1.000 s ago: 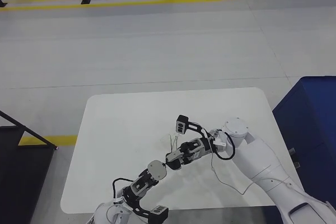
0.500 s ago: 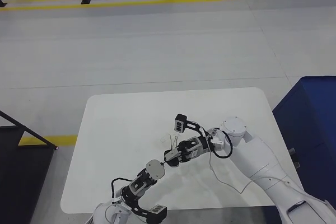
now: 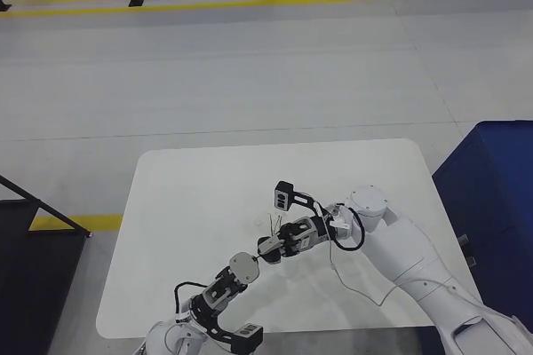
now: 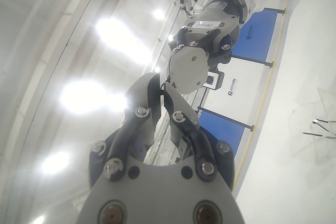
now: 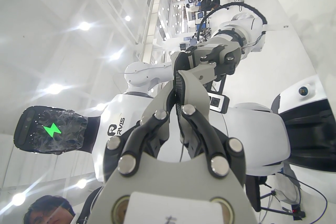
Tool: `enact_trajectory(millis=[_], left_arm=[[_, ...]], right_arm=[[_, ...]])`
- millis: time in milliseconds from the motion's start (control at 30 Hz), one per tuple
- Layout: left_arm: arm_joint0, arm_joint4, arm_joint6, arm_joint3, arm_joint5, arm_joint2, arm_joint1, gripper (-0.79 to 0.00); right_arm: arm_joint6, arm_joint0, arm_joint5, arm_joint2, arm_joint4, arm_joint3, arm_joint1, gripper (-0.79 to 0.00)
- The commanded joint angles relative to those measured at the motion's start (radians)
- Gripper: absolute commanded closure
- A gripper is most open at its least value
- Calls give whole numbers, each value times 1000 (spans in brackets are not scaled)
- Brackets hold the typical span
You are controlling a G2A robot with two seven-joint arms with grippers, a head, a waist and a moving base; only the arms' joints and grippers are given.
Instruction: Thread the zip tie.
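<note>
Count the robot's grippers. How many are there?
2. The left gripper and the right gripper meet tip to tip above the white table, both pinching the black zip tie.

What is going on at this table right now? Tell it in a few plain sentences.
The robot's two arms meet over the white rounded table. The right gripper has its fingers shut on a thin black plastic zip tie, and the left gripper pinches the same tie, tip to tip with it. Whether the tail is through the head cannot be seen. A few spare black zip ties lie on the table nearby.
</note>
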Motion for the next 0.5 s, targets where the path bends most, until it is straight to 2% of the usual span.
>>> enact_trajectory(millis=[0,200,467], left_arm=[[1,-7,-3,-4,6,-1,1,-785],[15,-46,21,-21,44,-18,8,-785],[21,-88,40,-22,31,-23,12,-785]], right_arm=[[-3,-1,-2,2,2,1,-1,0],[-10,4,-5,20,13,15,-1,0],[-5,-3,12,40,37,17,2,0]])
